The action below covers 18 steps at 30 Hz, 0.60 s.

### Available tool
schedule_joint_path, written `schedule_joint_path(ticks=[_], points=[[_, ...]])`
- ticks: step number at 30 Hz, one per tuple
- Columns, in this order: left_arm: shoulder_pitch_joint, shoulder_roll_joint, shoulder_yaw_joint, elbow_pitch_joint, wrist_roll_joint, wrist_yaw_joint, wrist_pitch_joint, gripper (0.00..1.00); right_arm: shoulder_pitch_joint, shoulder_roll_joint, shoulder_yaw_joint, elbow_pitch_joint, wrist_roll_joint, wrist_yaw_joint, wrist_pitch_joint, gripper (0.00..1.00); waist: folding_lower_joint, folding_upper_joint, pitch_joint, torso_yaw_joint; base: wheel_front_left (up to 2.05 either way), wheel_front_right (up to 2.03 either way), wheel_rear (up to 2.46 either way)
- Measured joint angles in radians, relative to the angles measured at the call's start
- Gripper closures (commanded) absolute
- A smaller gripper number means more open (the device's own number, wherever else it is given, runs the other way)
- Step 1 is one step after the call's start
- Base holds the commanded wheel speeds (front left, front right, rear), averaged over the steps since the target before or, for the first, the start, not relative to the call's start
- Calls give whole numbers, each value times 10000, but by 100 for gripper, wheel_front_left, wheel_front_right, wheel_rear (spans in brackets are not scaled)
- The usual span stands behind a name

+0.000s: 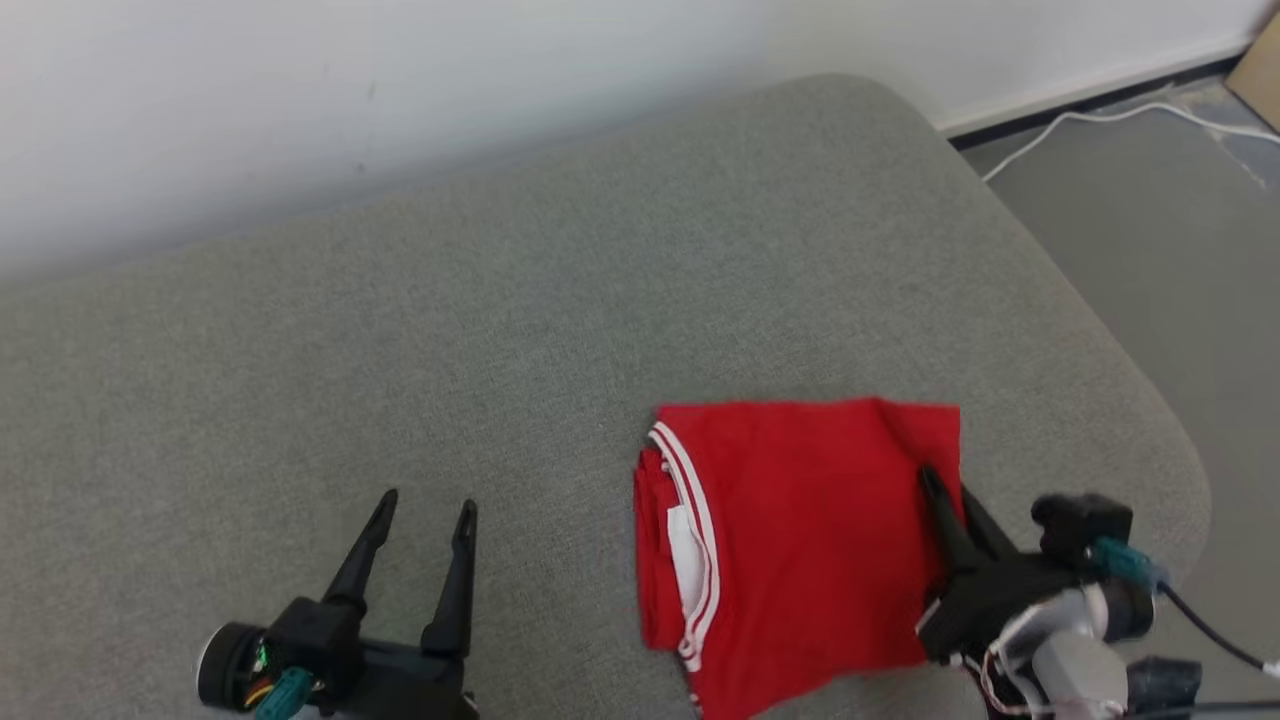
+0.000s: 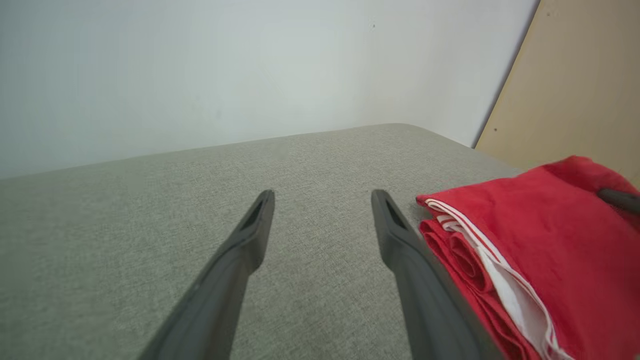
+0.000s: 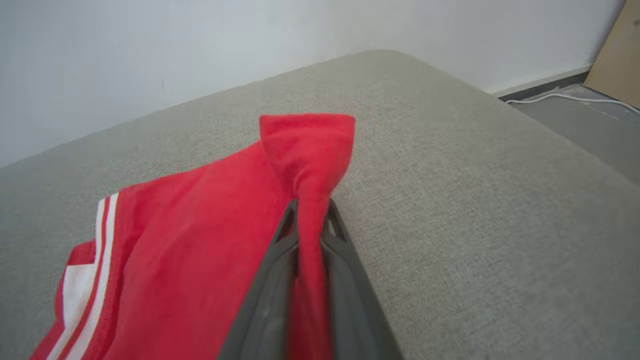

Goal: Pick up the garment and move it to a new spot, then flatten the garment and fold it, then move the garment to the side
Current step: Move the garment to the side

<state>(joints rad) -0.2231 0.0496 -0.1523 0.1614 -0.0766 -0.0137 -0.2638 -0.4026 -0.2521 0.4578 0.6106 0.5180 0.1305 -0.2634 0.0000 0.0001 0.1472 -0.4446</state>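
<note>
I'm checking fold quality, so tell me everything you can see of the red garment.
The red garment is a knit-looking cloth folded into a rough rectangle, with layers stacked at its left edge, where white striped trim and a white inner patch show. It lies on the grey fabric cushion, near the cushion's right side. The right gripper is shut on its right edge, and the far corner stands bunched up.

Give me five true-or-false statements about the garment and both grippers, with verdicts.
1. The right gripper is shut on the red garment. True.
2. The left gripper grips the garment too. False: it is open, holding nothing, beside the garment.
3. The garment lies folded on the grey upholstered surface. True.
4. The garment is plain red. False: white stripes edge it.
5. A white cable lies on the floor. True.
</note>
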Motion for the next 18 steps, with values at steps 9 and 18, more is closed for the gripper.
schedule_joint_path(ticks=[9, 18], points=[[-492, 4, -360, -378, 407, -144, 0, 0, -2368, -119, -1285, 671, -1361, 2, 0, 100, 2, 0, 920, 490, 0, 0, 0], [-927, 109, -573, -479, 765, -261, 0, 0, -4466, -886, -3576, 2437, -3091, 2, 0, 100, 3, 0, 1855, 1457, 0, 0, 0]])
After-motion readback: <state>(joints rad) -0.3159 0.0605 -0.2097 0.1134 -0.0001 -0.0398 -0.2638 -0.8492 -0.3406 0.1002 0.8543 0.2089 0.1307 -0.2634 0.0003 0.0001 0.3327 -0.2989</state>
